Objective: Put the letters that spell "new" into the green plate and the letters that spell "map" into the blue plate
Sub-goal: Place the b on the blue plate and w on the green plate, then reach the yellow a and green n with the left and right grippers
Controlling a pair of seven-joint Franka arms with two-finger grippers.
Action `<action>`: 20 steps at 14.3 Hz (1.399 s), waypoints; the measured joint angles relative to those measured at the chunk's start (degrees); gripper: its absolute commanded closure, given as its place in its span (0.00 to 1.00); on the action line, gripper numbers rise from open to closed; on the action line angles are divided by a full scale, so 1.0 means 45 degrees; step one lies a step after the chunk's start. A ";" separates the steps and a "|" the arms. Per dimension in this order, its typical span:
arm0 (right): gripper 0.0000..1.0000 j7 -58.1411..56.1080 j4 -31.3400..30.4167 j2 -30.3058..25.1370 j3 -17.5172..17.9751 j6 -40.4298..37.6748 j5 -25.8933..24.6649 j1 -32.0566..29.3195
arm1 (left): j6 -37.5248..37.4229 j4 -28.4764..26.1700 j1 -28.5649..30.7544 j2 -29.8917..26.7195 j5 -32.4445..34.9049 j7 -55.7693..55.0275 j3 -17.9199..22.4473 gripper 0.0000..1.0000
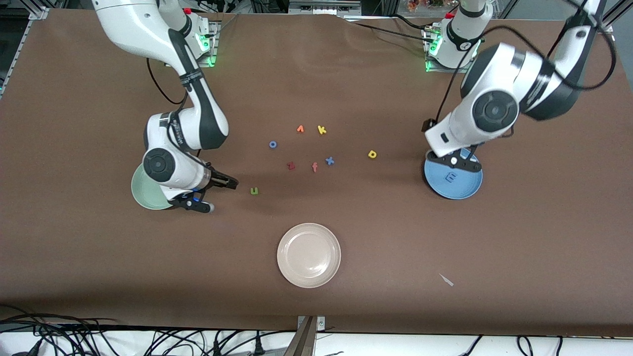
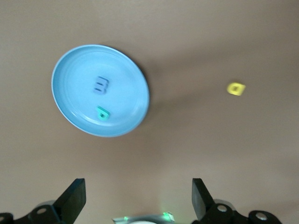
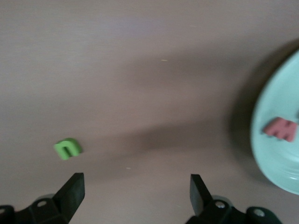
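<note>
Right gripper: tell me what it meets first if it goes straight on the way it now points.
Probably the bare table top between the green plate and the green "n": the open right gripper, beside the green plate, points roughly toward it, though its height is unclear.

Table cover (image 1: 99,247): plain brown. Green plate (image 3: 280,140): pale mint, carrying a salmon-pink "w" (image 3: 281,129). Blue plate (image 2: 74,70): mid-blue, carrying a blue "m" (image 2: 101,85) and a teal "p" (image 2: 102,113). Cream-white plate (image 1: 308,255), lower centre of front frame. Loose letters, centre of front frame: green "n" (image 1: 254,191), yellow "a" (image 1: 372,155), yellow "k" (image 1: 322,130), orange arrow-like letter (image 1: 300,129), blue "o" (image 1: 272,144), blue "x" (image 1: 329,160), salmon "f" (image 1: 314,167), dark red letter (image 1: 291,165). Arms: white with black joints.
</note>
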 measured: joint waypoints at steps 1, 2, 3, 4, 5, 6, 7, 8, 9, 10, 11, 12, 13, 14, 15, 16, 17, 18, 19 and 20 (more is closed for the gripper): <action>0.00 0.0000 0.0000 0.0025 0.0073 0.0196 0.0000 0.0151 | -0.0424 0.0482 0.0029 -0.0232 -0.0169 -0.0008 0.0010 0.00; 0.00 -0.0002 -0.0002 0.0062 0.0159 0.0338 0.0000 0.0255 | -0.0850 0.1099 0.0073 -0.0332 -0.0203 -0.0008 0.0040 0.00; 0.00 -0.0007 -0.0001 0.0107 0.0312 0.0532 0.0000 0.0294 | -0.1227 0.1716 0.0105 -0.0337 -0.0203 -0.0008 0.0114 0.00; 0.00 -0.0010 -0.0001 0.0150 0.0474 0.0748 0.0000 0.0307 | -0.1471 0.2174 0.0151 -0.0287 -0.0203 -0.0006 0.0221 0.00; 0.00 -0.0087 -0.0001 0.0201 0.0583 0.0958 -0.0001 0.0322 | -0.1567 0.2436 0.0216 -0.0187 -0.0203 0.0000 0.0325 0.00; 0.00 -0.0363 -0.0001 0.0266 0.0644 0.1146 -0.0001 0.0332 | -0.1588 0.2608 0.0304 -0.0013 -0.0203 0.0006 0.0382 0.00; 0.00 -0.0731 -0.0001 0.0336 0.0663 0.1264 -0.0001 0.0341 | -0.1587 0.2771 0.0366 0.0231 -0.0203 0.0008 0.0410 0.00; 0.00 -0.1092 -0.0002 0.0406 0.0671 0.1321 -0.0001 0.0353 | -0.1585 0.2976 0.0386 0.0518 -0.0203 0.0008 0.0425 0.00; 0.00 -0.1390 -0.0002 0.0470 0.0679 0.1352 -0.0001 0.0384 | -0.1581 0.3238 0.0383 0.0826 -0.0203 0.0008 0.0431 0.00; 0.00 -0.1586 -0.0002 0.0534 0.0689 0.1390 -0.0001 0.0430 | -0.1581 0.3491 0.0383 0.1086 -0.0203 0.0007 0.0432 0.00; 0.01 -0.1746 -0.0003 0.0606 0.0696 0.1491 -0.0001 0.0501 | -0.1581 0.3695 0.0384 0.1271 -0.0203 0.0004 0.0432 0.00; 0.01 -0.1788 -0.0003 0.0689 0.0697 0.1700 -0.0001 0.0585 | -0.1582 0.3832 0.0382 0.1380 -0.0206 -0.0029 0.0430 0.00; 0.01 -0.1771 0.0000 0.0788 0.0698 0.1921 0.0001 0.0661 | -0.1586 0.3908 0.0371 0.1423 -0.0213 -0.0241 0.0425 0.00; 0.01 -0.1671 0.0020 0.0914 0.0699 0.2090 0.0007 0.0709 | -0.1587 0.3935 0.0351 0.1430 -0.0229 -0.0837 0.0392 0.00; 0.01 -0.1472 0.0103 0.1076 0.0698 0.2189 0.0008 0.0728 | -0.1596 0.3935 0.0319 0.1436 -0.0256 -0.1797 0.0299 0.00; 0.01 -0.1279 0.0225 0.1225 0.0698 0.2230 0.0008 0.0736 | -0.1604 0.3925 0.0217 0.1460 -0.0268 -0.2829 0.0172 0.00; 0.01 -0.1163 0.0341 0.1357 0.0699 0.2240 0.0008 0.0741 | -0.1600 0.3908 -0.0020 0.1510 -0.0268 -0.3887 0.0078 0.00; 0.01 -0.1105 0.0423 0.1459 0.0699 0.2241 0.0010 0.0741 | -0.1567 0.3898 -0.0330 0.1595 -0.0269 -0.4953 0.0021 0.00; 0.04 -0.1053 0.0496 0.1552 0.0699 0.2241 0.0011 0.0742 | -0.1508 0.3866 -0.0608 0.1697 -0.0269 -0.6001 -0.0014 0.00; 0.06 -0.1028 0.0573 0.1636 0.0699 0.2245 0.0011 0.0743 | -0.1458 0.3816 -0.0812 0.1798 -0.0269 -0.6872 -0.0026 0.00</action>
